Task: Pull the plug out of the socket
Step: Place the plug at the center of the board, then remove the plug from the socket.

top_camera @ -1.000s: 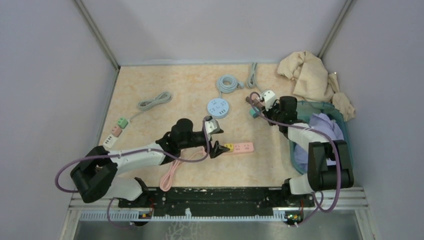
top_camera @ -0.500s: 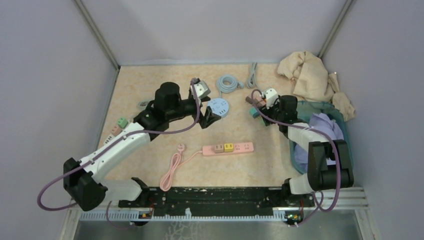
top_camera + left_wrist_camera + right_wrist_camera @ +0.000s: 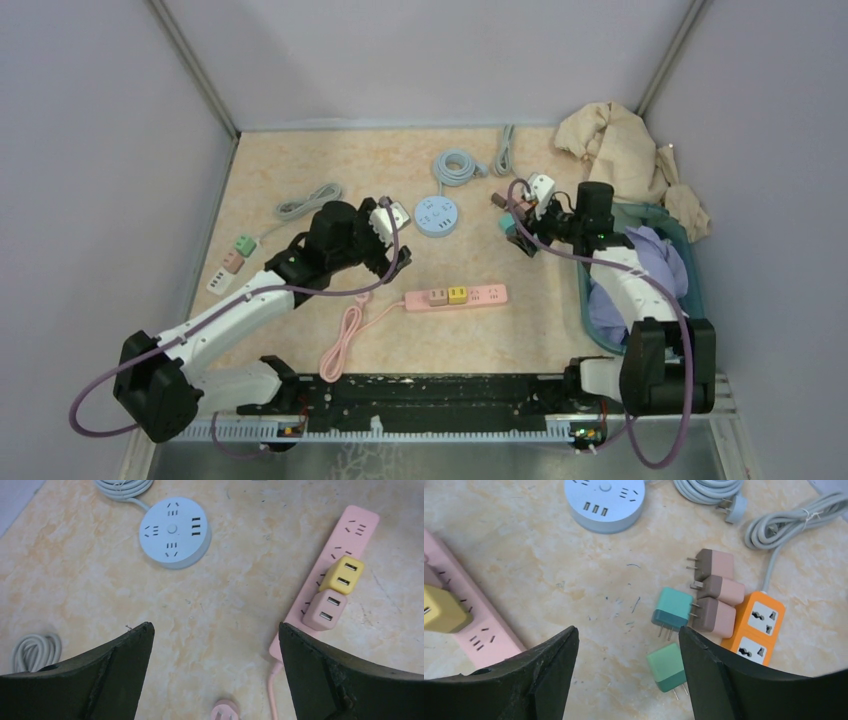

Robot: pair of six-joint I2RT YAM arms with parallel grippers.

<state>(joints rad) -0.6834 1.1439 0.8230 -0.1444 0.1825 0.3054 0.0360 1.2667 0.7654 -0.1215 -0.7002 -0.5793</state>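
On the worktop (image 3: 330, 160), the yellow plug (image 3: 341, 574) sat unpulled in the power strip (image 3: 357, 525); left gripper (image 3: 215, 630) and right gripper (image 3: 627, 632) gaped empty.

1 pink strip (image 3: 357, 527), 2 plugs (image 3: 341, 574), approx. 5 loose adapters (image 3: 674, 609).

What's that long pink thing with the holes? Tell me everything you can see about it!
It is a long pink power strip, smooth like plastic, lying flat on the table. Two cube-shaped plugs are pushed in side by side: a yellow plug and a dusty-pink plug. The other sockets are empty. A pink cord comes out of one end and curls away, and the cord plug lies loose on the table. Nothing is gripping the strip.
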